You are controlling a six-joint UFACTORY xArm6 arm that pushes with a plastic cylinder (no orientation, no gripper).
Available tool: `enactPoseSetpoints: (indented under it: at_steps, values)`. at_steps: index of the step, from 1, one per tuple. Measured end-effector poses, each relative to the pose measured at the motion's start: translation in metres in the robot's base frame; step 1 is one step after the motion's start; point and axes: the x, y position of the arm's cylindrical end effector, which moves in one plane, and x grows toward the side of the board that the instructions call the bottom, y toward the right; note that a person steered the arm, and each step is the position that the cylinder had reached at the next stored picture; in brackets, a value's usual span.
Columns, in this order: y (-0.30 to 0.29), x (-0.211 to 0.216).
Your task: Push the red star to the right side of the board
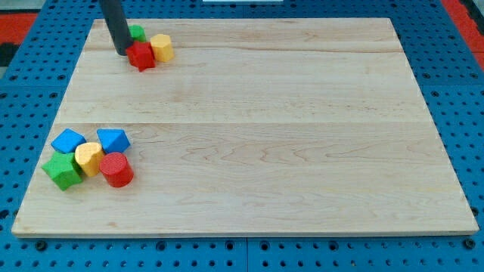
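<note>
Your pale wooden worktop (287, 121) sits on blue pegboard. There are no jaws, only my tip (122, 52), touching the red star (141, 56) from the view's left. Push steadily rightward, but the yellow block (162, 47) touching it may ride along.

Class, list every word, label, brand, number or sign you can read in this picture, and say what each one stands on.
None: no text can be read anywhere in this view.
The pale wooden board shows only grain lines.
The red star-shaped block, the yellow block and the green block are plain.
The blue perforated panel carries only holes.
My tip, at the red star's left, is unmarked.
</note>
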Motion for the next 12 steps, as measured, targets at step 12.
enactPoseSetpoints:
  at_steps: [12]
  values:
    - [0.266, 0.044]
